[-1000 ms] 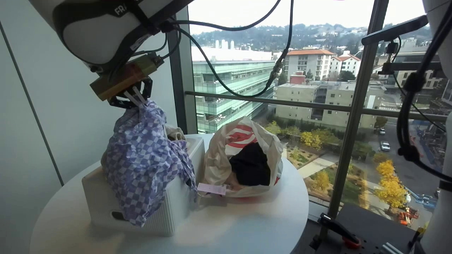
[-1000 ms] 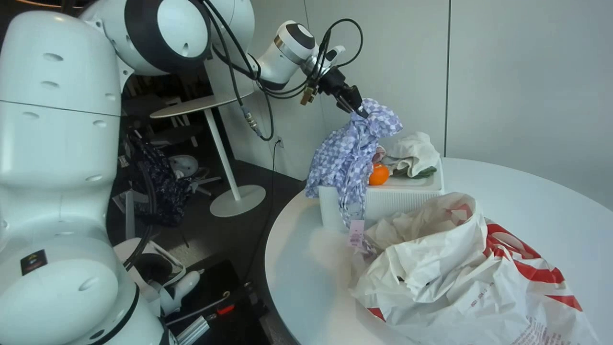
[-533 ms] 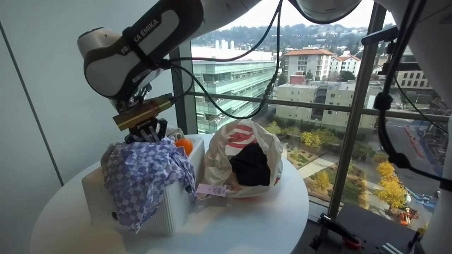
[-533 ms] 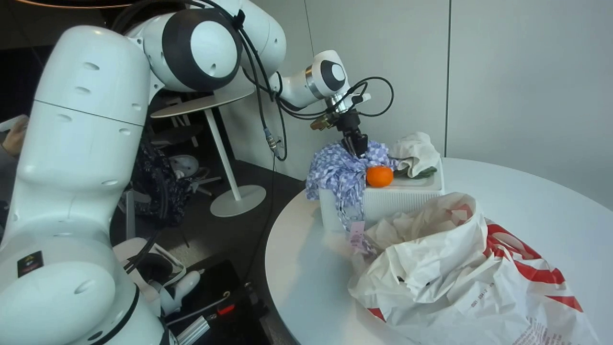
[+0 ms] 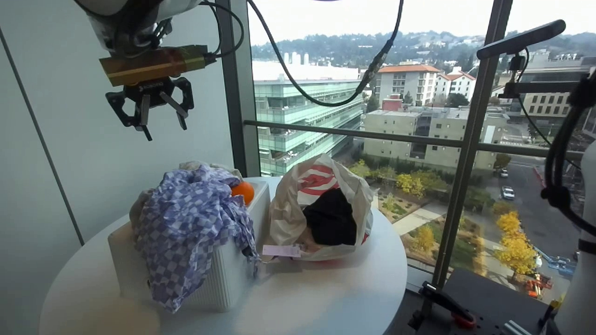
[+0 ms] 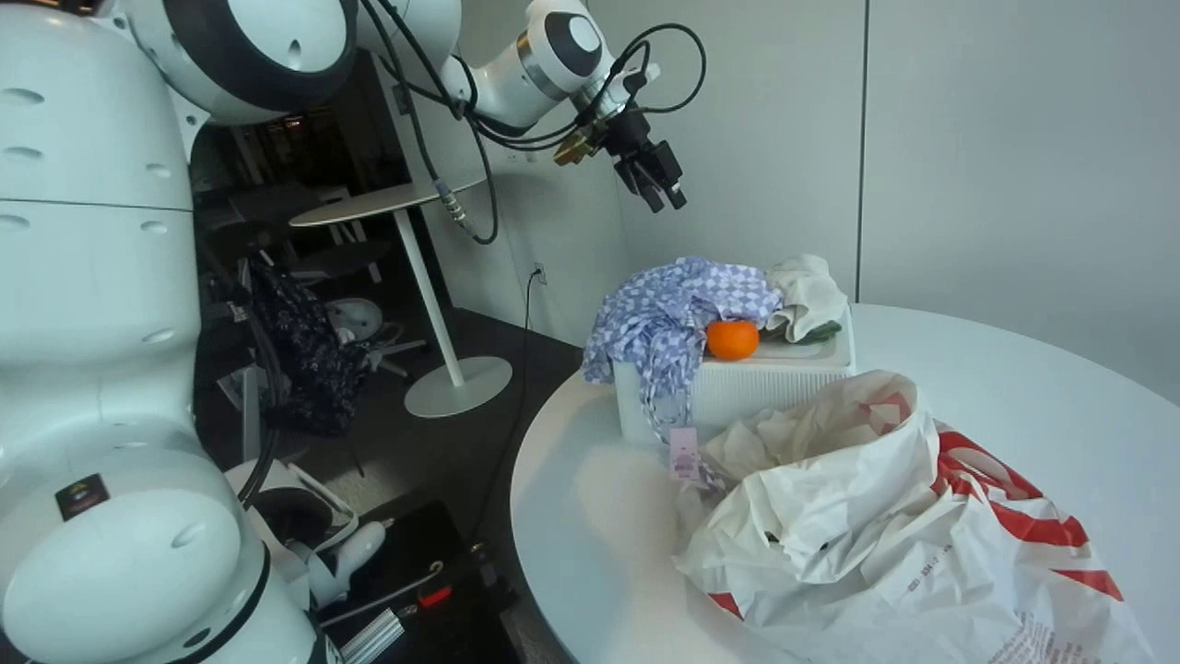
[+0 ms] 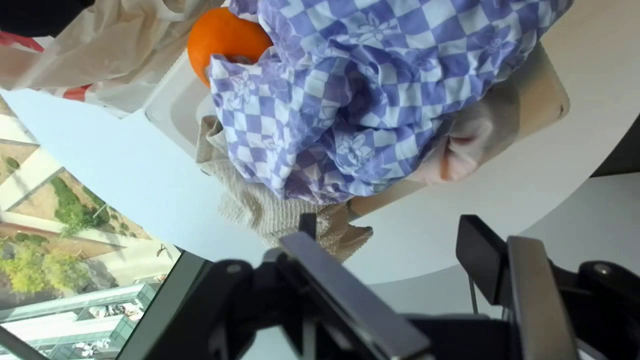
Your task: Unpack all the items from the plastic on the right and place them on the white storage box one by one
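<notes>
In an exterior view, the hand (image 5: 166,133) hangs at upper left, jaws apart; at lower left, a purple checkered cloth (image 5: 186,223) drapes over the white box (image 5: 233,274), touching an orange round item (image 5: 243,191) (partly covered); at centre, the bag (image 5: 286,214) holds black fabric (image 5: 331,218).

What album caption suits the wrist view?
An open hand above a flower-patterned checkered cloth and an orange fruit on the white storage box.

From here I can just make out ROBOTIQ on the black gripper (image 5: 165,130), while the small print on the white bag (image 6: 876,544) and the pink tag (image 6: 683,454) is too blurred to read.
</notes>
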{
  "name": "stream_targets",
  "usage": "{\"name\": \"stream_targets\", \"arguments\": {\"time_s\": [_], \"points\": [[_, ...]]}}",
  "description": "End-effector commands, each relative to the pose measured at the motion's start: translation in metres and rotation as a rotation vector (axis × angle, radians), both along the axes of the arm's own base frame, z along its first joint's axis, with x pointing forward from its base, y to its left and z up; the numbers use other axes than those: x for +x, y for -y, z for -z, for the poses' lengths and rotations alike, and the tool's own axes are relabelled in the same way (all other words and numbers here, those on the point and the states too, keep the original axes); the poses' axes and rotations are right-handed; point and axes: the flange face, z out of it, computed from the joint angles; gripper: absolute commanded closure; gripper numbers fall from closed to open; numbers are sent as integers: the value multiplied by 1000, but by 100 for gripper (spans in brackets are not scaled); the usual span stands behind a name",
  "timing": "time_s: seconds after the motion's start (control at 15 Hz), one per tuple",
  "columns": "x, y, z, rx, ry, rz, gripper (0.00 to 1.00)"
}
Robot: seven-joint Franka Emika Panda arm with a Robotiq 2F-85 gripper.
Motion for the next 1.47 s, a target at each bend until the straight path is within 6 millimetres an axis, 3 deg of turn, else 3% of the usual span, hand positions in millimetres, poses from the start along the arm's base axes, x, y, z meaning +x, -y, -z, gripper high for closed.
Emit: {"name": "stream_targets", "arguments": {"time_s": [0.0,0.13,0.33,0.6,0.87,1.27,1.4], "points": [[-56,12,-73,27,162,106,0],[-89,26,-96,36,178,206,0],[-137,65,-107,28,147,364,0],[-166,142,-77,61,43,504,0],[-157,227,-13,127,34,616,0],[-137,341,133,274,-76,790,0],[-128,362,176,303,-114,806,0]]}}
